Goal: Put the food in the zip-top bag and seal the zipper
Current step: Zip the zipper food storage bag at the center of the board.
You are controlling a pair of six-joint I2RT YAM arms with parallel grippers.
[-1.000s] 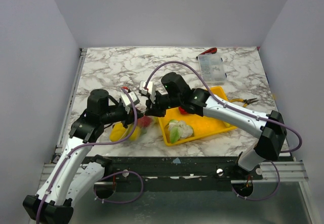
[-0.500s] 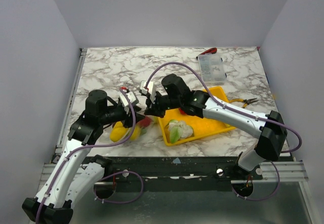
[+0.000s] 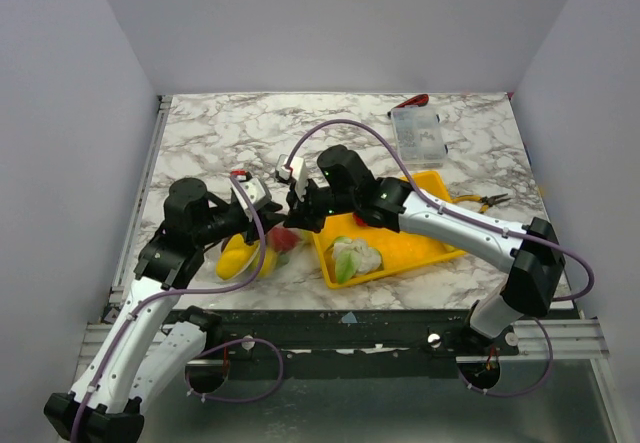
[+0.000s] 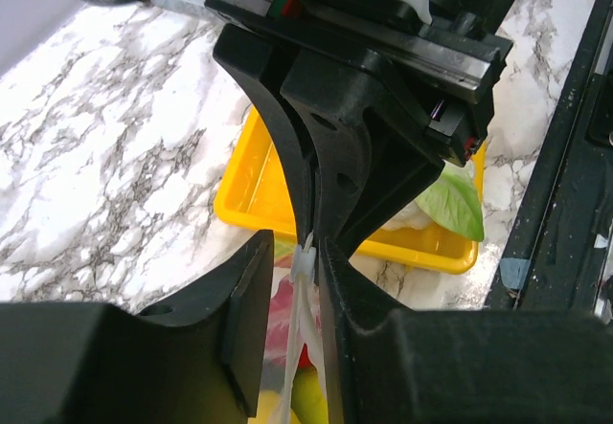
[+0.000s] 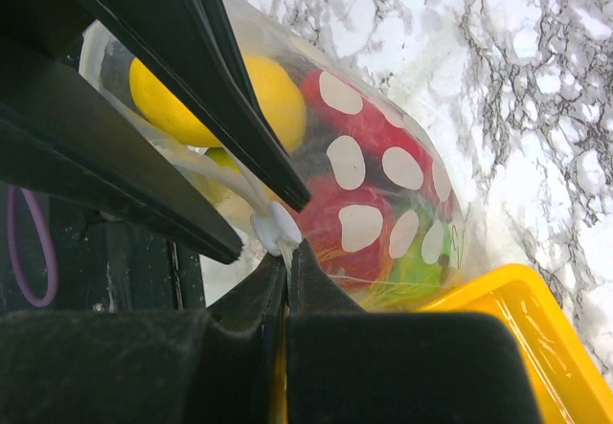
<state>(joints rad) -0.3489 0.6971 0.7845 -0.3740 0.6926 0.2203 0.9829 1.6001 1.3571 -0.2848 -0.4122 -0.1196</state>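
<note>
The dotted transparent zip-top bag (image 3: 262,253), holding plastic toy food (image 5: 369,161), lies just left of the yellow rectangular plastic tray (image 3: 402,249). The right tool (image 5: 285,257) pinches its clear zipper strip (image 4: 305,263); the left tool (image 4: 297,252) straddles it, jaws slightly apart.

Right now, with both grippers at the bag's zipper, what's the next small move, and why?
Probably close the left gripper on the zipper. Its jaws stand slightly apart around that strip, while the right gripper is pinched shut on it. With the cauliflower lying in the tray, the bag likely needs two firm holds.
</note>
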